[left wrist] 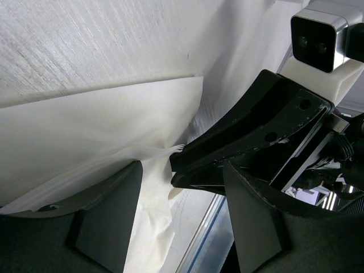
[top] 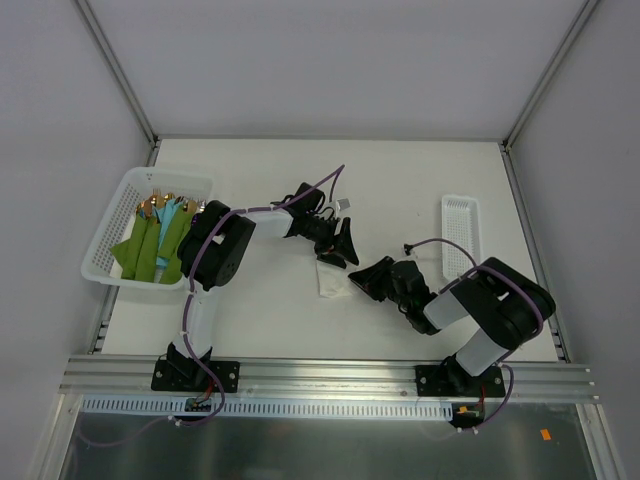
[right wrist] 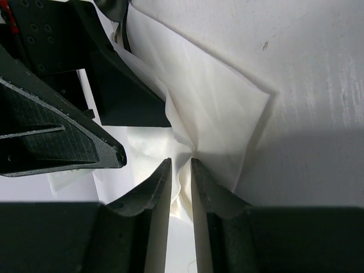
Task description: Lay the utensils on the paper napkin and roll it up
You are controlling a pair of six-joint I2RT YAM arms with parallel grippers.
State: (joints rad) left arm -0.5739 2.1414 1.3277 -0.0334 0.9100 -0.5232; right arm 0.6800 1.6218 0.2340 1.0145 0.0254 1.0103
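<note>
At the far left of the counter (top: 400, 180), a white basket (top: 100, 235) is sitting with green cloths (top: 150, 250) and gold-coloured cutlery (top: 160, 205) lying in it. Just beside it, the left arm (top: 215, 250) is reaching out toward the middle of the counter. The left tool (top: 345, 250) is hanging over the far edge of the paper napkin (top: 332, 281) with its jaws spread wide. In the left wrist view its two fingers (left wrist: 108, 222) are standing well apart, and a loose fold of the white paper is drooping between them without being squeezed.

The paper napkin is lying crumpled near the middle of the counter, between the two tools. One flat corner is spreading out on the surface, while the rest is bunching upward.

To the right of it, the right tool (right wrist: 181, 164) is coming in low from the near right side. Its jaws are pressed almost together and are pinching a gathered ridge of the paper napkin between the tips. In the left wrist view, those dark tips are gripping the paper where it is puckering.

Further right, a narrow white tray (top: 460, 199) is lying along the counter's right edge, well apart from the napkin, and the right arm (top: 495, 310) is bending in front of it.
</note>
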